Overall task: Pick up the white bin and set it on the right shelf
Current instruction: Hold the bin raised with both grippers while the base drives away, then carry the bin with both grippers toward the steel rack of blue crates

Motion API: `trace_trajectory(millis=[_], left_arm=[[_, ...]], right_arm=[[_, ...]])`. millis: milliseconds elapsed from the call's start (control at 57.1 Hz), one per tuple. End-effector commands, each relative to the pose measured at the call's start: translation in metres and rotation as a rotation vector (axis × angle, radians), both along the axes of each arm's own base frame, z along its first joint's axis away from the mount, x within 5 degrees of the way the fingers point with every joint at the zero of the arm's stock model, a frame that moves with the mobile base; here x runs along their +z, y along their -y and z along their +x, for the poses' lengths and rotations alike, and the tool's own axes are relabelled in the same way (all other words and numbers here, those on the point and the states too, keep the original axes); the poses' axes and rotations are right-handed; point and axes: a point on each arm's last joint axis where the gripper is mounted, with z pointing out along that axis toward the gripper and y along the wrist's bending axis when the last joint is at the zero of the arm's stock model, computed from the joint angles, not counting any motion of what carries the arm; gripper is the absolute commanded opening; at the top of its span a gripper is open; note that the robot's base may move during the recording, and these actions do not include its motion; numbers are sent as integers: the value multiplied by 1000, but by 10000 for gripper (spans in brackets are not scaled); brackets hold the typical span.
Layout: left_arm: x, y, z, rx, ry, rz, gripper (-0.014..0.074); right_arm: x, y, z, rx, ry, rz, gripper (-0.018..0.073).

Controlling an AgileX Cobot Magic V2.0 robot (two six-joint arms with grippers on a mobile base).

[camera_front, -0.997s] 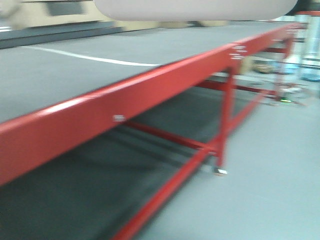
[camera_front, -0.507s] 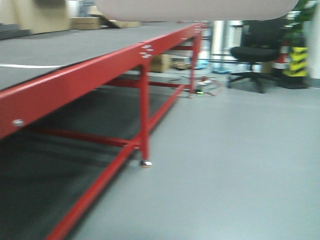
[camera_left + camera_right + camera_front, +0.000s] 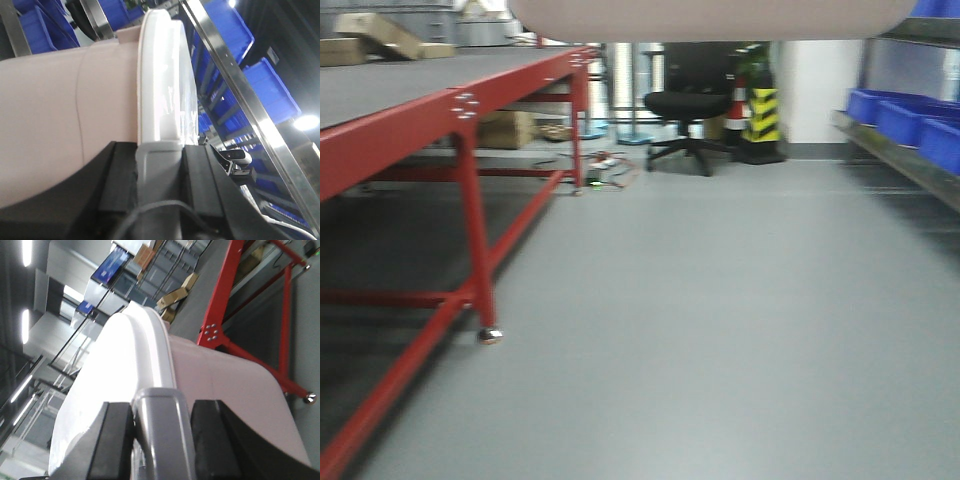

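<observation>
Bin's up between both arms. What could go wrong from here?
The left gripper and right gripper each pinch only a narrow grey clasp on the white bin; it might slip or tilt.
At right, blue crates sit on the steel shelf; the bin might hit them.
A leg of the red table stands near on the left, a snag if the base swings.

The front view swings to the right: the red table (image 3: 460,105), which a second ago filled the left and middle of the frame, now sits only along the left side, with one leg (image 3: 475,230) in plain sight and far more bare floor (image 3: 720,300) showing. The black office chair (image 3: 692,100) and the yellow-and-black striped post (image 3: 763,115) shift from the far right to the middle of the background. Blue crates (image 3: 905,118) on a steel shelf (image 3: 890,155) come into sight at the right edge.
</observation>
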Motion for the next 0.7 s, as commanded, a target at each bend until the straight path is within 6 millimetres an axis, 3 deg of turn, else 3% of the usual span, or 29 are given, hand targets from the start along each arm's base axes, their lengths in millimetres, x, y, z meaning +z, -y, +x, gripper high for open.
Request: trace_trajectory(millis=[0,682], left_arm=[[45,14,-42,-277,170,-181,-126],[45,14,-42,-277,170,-181,-126]], right_arm=[[31,-16,-17,132,129,79,69],[31,-16,-17,132,129,79,69]])
